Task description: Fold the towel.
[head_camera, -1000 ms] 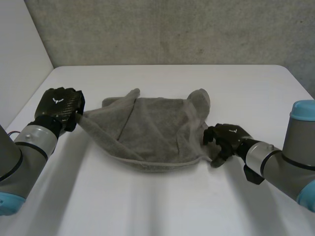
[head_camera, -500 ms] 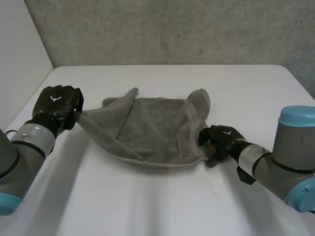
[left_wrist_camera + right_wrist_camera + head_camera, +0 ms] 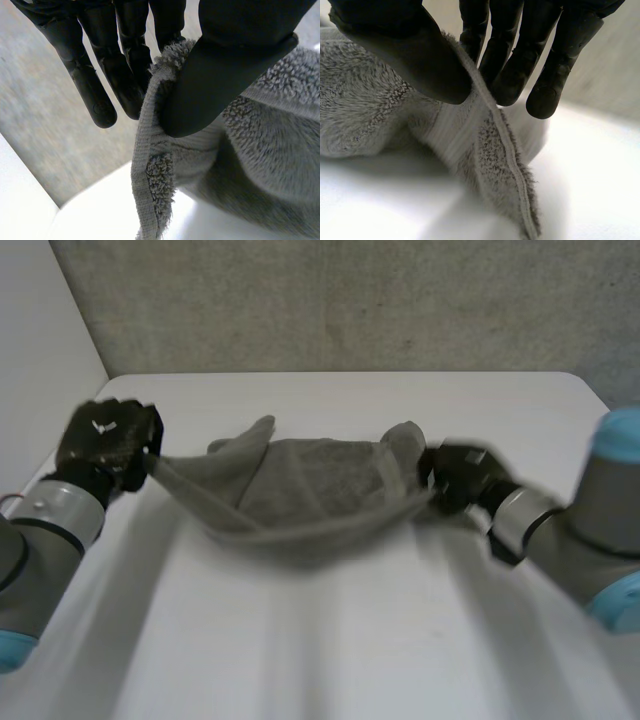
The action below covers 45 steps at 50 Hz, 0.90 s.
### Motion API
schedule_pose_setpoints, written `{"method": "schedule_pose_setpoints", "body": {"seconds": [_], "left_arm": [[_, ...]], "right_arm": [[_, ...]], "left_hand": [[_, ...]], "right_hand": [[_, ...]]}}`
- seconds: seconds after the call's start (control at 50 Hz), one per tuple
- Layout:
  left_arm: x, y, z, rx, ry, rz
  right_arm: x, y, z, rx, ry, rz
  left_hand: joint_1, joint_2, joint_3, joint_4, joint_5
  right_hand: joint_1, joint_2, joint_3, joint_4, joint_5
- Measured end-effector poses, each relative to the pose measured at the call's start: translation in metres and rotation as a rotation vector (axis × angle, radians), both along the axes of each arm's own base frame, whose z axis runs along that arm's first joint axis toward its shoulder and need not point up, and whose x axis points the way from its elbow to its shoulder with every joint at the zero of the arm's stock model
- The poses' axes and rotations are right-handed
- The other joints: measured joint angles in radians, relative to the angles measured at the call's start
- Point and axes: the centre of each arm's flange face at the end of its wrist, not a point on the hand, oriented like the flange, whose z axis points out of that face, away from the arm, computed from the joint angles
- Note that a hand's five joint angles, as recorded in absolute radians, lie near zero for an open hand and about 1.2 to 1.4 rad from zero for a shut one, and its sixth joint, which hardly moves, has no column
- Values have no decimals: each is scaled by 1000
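One white table [image 3: 340,640] takes up most of the head view. Behind its far edge stands one rough grey wall [image 3: 350,300], and a plain white wall [image 3: 40,330] closes off the table's left side. The tabletop is smooth and matte.

Two arms reach in, the left arm [image 3: 35,540] over the left edge of the tabletop and the right arm [image 3: 585,540] over the right edge, each with grey joints and a light-blue cap.

One towel [image 3: 310,490] lies across the middle of the tabletop, somewhat nearer the far edge than the near one. It is grey and fluffy, with a flat woven band and a stitched hem along its border. It is doubled over loosely. Its near edge is raised and hangs in a shallow curve between the two hands, and two rumpled peaks stand up along its far side.

Two black hands hold the towel, one at each end. The left hand [image 3: 105,440] is at the towel's left corner. In the left wrist view its thumb [image 3: 225,75] presses the hem against the straight fingers [image 3: 125,75], pinching the cloth. The right hand [image 3: 460,475] is at the towel's right corner. In the right wrist view it pinches the hemmed band in the same way, between the thumb and the fingers, with the rest of the corner drooping below.
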Motion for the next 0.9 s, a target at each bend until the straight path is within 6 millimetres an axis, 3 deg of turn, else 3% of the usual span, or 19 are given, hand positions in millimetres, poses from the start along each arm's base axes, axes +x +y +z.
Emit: {"method": "schedule_pose_setpoints", "body": {"seconds": [0.1,0.14,0.22,0.28,0.36,0.46,0.52,0.7,0.74,0.82,0.9], "left_arm": [[3,3,43,-138,26,7],[4,6,60,-188,36,7],[7,20,118,-342,66,7],[9,30,151,-409,80,8],[11,37,177,-429,84,10],[9,24,173,-321,58,10],[5,7,152,-203,31,10],[-8,-50,54,185,-84,0],[-11,-59,44,210,-107,-6],[-18,-78,43,170,-141,-16],[-27,-97,75,-26,-112,-14]], "right_arm": [[-26,-7,91,-252,-63,-78],[-33,-4,118,-323,-78,-91],[-48,15,194,-496,-99,-94],[-55,29,228,-559,-77,-85],[-61,39,252,-593,7,-73],[-60,35,249,-560,172,-55],[-55,28,233,-512,281,-31],[-32,-2,168,-395,571,37],[-25,-9,159,-397,598,47],[-5,-29,149,-471,615,41],[10,-53,167,-668,567,-57]], "left_hand": [[0,0,0,0,0],[0,0,0,0,0],[1,0,1,0,0],[1,0,1,0,1],[4,0,1,0,4],[5,4,1,0,5],[5,4,1,0,5],[5,4,1,0,5],[6,4,1,0,5],[6,4,1,0,5],[6,4,1,0,5]], "right_hand": [[0,1,0,0,0],[0,1,0,0,0],[0,1,0,0,0],[0,1,0,0,2],[0,1,0,0,3],[0,1,0,0,4],[0,1,0,0,4],[0,9,0,0,4],[0,9,0,0,4],[0,9,0,0,4],[0,10,0,0,4]]}}
